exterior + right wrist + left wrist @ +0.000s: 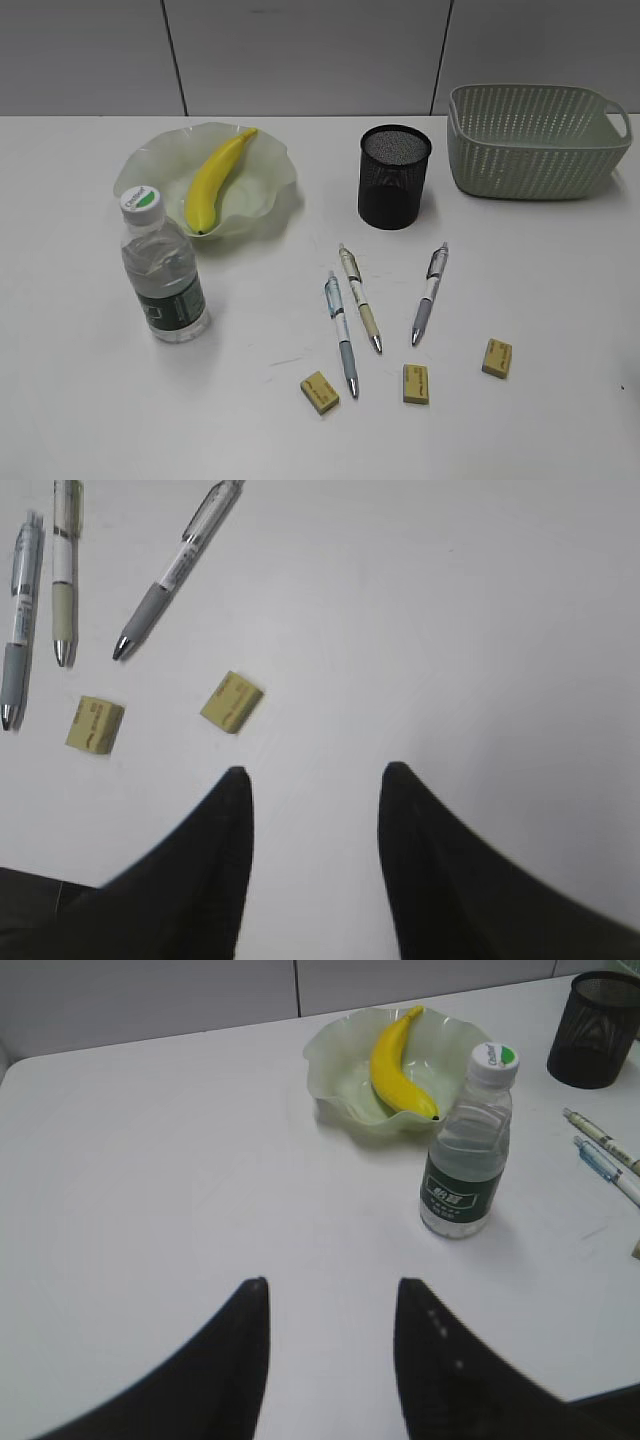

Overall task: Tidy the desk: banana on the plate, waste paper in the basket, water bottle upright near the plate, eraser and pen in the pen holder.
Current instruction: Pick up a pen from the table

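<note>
The banana (215,180) lies on the pale green plate (150,160). The water bottle (165,280) stands upright just in front of the plate. Three pens (360,298) and three yellow erasers (416,383) lie on the white desk (80,400), in front of the black mesh pen holder (394,178). The basket (535,145) stands at the back right. No waste paper is in view. My left gripper (333,1285) is open and empty over bare desk, short of the bottle (466,1160). My right gripper (315,772) is open and empty, just right of two erasers (231,702).
Neither arm shows in the exterior view. A grey panelled wall runs behind the desk's far edge. The left wrist view also shows the banana (395,1060), the pen holder (594,1030) and pen tips (600,1145). The right wrist view shows all three pens (175,570).
</note>
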`<action>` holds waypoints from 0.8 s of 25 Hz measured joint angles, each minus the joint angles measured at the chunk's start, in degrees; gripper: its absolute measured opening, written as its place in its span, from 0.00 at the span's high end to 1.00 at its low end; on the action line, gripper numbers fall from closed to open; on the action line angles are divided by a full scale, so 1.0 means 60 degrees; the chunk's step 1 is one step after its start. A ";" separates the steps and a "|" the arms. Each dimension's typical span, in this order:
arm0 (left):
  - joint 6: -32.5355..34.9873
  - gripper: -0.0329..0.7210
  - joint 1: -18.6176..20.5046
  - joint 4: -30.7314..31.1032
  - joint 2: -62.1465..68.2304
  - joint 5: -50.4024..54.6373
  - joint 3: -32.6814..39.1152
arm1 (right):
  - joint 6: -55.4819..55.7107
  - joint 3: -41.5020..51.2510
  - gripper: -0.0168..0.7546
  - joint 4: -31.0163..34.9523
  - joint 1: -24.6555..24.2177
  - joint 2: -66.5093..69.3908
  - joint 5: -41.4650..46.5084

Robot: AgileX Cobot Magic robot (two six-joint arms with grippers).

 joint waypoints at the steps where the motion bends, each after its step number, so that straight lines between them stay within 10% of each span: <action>1: 0.0000 0.54 0.0000 0.0000 0.0000 0.0000 0.0000 | -0.0051 -0.0095 0.54 0.0063 0.0184 0.0550 -0.0122; 10: 0.0000 0.57 0.0000 0.0000 0.0000 0.0000 0.0000 | 0.2610 -0.2398 0.52 -0.1258 0.2921 0.5614 -0.1200; 20: 0.0000 0.61 0.0000 0.0000 0.0000 0.0000 0.0000 | 0.5254 -0.6874 0.41 -0.1981 0.3473 1.0150 0.0467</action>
